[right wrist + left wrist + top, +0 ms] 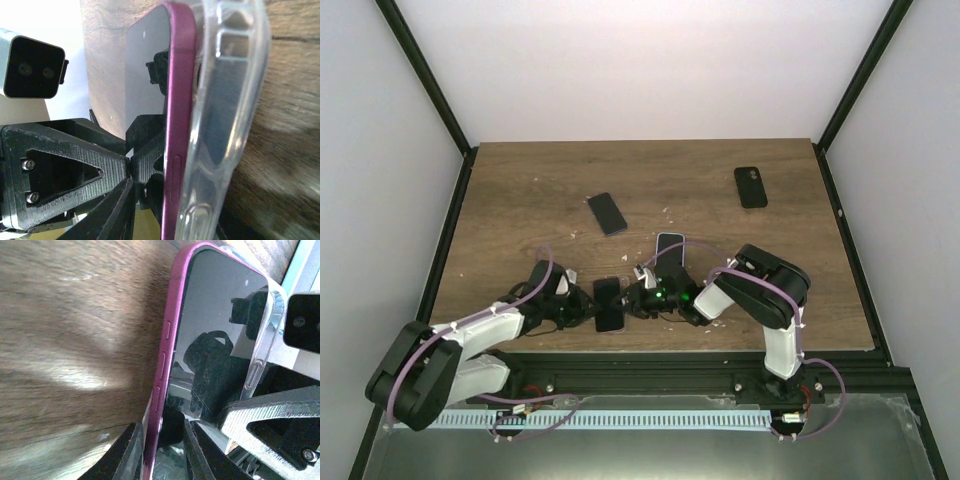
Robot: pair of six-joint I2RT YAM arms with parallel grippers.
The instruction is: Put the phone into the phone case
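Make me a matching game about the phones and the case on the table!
Things:
1. purple-edged phone
2. phone case
3. blue-edged phone

Matches:
A. see-through
B. between the left gripper and the right gripper
C. lying just beyond the right gripper

Pairs: 1-B, 2-A, 3-C

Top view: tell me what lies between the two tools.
The phone lies between the left tool and the right tool, as the top view shows. The right wrist view shows a clear case alongside it.
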